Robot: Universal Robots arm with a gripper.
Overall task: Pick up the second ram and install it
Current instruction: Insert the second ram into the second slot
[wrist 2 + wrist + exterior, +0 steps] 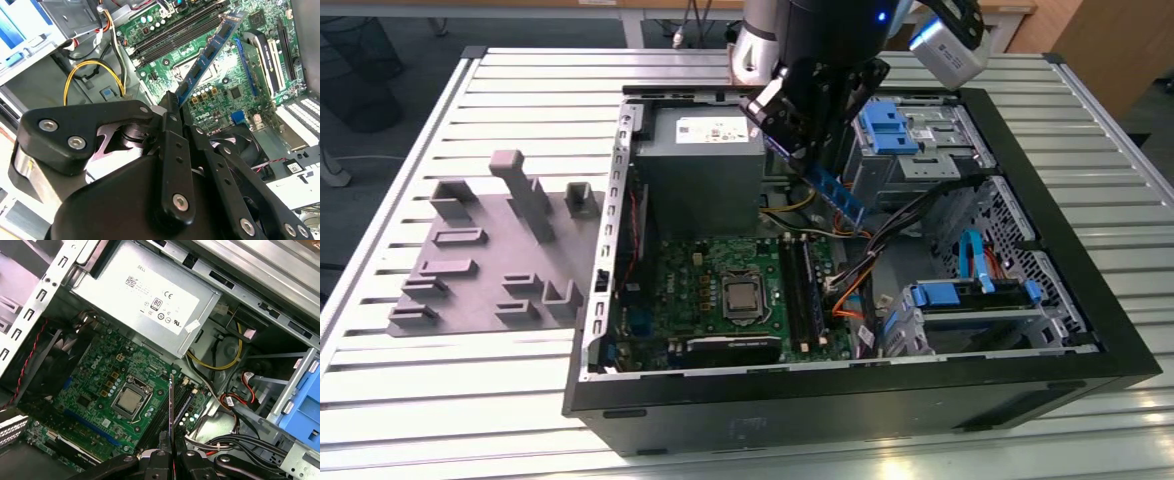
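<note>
Pinching the long, flat blue circuit-board RAM stick [210, 55], the black hand [172, 107] holds it tilted above the green motherboard [95, 390], slots beyond. Judged light, stiff, fragile: grip by edges, not chips.

We see the gripper [172, 107] in matt black plastic with bright metal screws, the second ram [212, 47] a glossy blue board, the computer case [854, 400] matt black outside — bare grey sheet metal within — on a ribbed metal table [467, 400].
</note>
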